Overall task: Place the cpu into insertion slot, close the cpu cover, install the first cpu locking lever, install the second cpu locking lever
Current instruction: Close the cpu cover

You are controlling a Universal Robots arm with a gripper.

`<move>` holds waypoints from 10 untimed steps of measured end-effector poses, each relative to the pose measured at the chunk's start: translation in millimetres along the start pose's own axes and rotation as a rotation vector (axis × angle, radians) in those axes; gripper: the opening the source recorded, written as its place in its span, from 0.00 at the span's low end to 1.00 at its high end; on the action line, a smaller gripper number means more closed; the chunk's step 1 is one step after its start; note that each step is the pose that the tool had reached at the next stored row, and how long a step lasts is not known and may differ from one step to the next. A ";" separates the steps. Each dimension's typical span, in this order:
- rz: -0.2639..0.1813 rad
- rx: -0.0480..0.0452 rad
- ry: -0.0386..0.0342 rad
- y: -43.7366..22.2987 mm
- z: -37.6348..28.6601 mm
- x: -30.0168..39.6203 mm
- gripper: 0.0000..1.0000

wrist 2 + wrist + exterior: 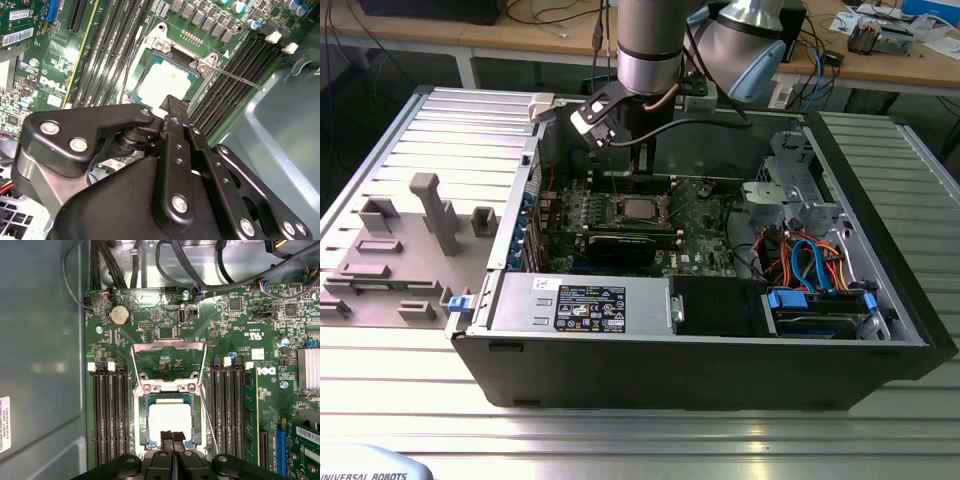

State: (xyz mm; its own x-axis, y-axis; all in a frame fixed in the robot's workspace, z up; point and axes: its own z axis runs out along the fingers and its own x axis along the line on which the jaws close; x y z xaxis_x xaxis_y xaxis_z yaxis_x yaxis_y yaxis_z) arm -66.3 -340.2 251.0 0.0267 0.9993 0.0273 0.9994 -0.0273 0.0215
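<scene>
Over the insertion slot [146,415] the cpu [170,421] already sits flat in its seat, w/ the gripper [172,436] right above the chip's nearer edge, fingers pressed together and pinching nothing; contact can't be told. The cpu cover [168,344] lies flipped open beyond the chip's far side, hinge btwn them. A lever rod [209,420] alongside looks unlatched.
</scene>
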 end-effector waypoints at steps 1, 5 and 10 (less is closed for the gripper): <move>0.000 0.0000 -0.0001 0.0 -0.4 0.0 0.11; 0.000 0.0000 -0.0002 0.0 -1.3 0.0 0.11; 0.000 0.0000 -0.0002 0.1 -2.9 0.1 0.11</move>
State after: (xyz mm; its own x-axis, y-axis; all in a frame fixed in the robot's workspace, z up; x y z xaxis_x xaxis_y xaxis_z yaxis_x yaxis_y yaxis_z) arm -66.3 -340.2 254.0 0.0267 0.9993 0.0271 0.9994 -0.0272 0.0215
